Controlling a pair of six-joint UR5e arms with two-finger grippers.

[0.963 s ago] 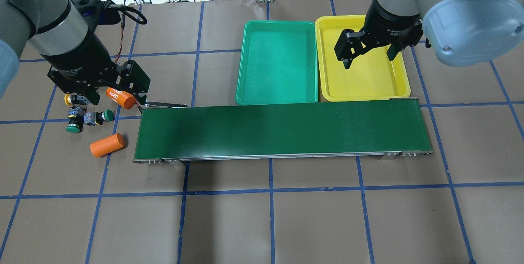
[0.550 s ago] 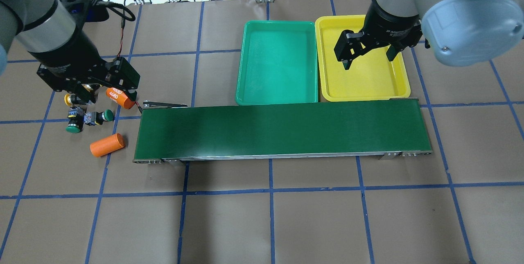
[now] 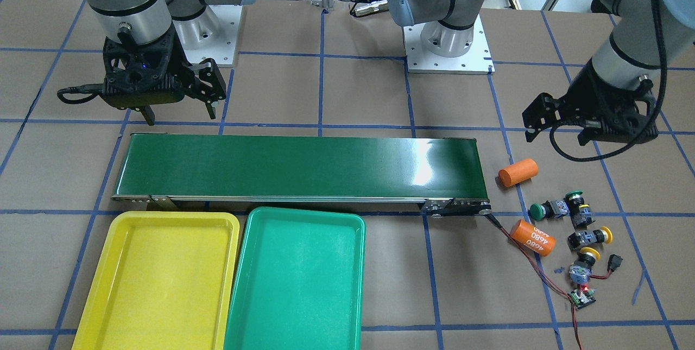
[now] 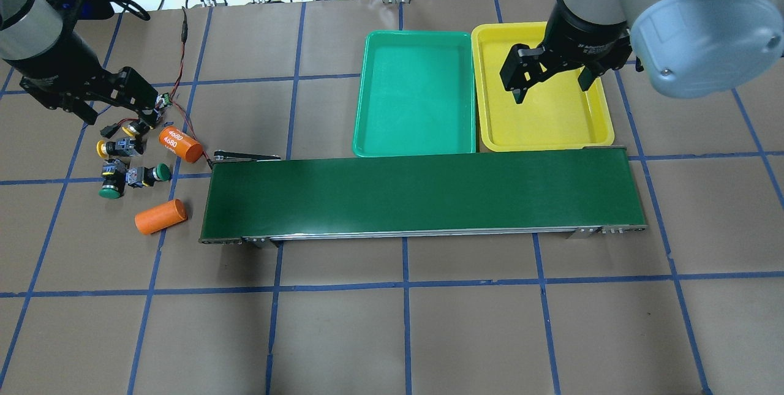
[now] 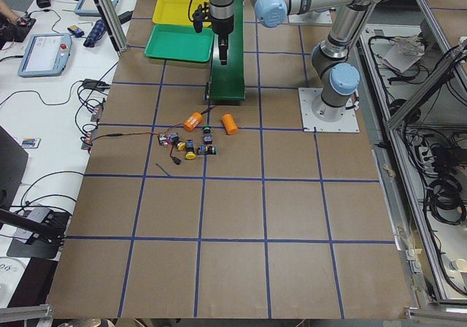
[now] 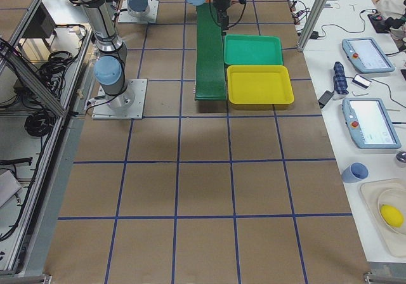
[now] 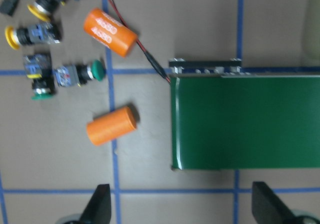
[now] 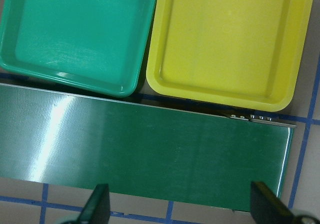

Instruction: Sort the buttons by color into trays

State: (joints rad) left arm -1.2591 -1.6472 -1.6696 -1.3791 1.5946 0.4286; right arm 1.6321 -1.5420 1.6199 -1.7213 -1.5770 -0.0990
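Four buttons lie in a cluster on the table left of the belt: two yellow-capped (image 4: pixel 113 148) (image 4: pixel 132 129) and two green-capped (image 4: pixel 110 185) (image 4: pixel 152 173). They also show in the left wrist view (image 7: pixel 32 34) (image 7: pixel 80 74). My left gripper (image 4: pixel 117 116) is open and empty, raised above the table by the cluster. The green tray (image 4: pixel 416 92) and yellow tray (image 4: pixel 545 122) lie side by side behind the belt, both empty. My right gripper (image 4: pixel 551 90) is open and empty, held high near the yellow tray and the belt's right end.
A long dark-green conveyor belt (image 4: pixel 422 196) runs across the middle. Two orange cylinders (image 4: pixel 180 145) (image 4: pixel 160 217) lie beside the buttons. A small circuit board (image 3: pixel 582 298) with red wires lies behind them. Cables lie along the table's far edge.
My left gripper has moved back and to the left, toward the buttons, and uncovered the second yellow button and the circuit board. The right arm has not moved.
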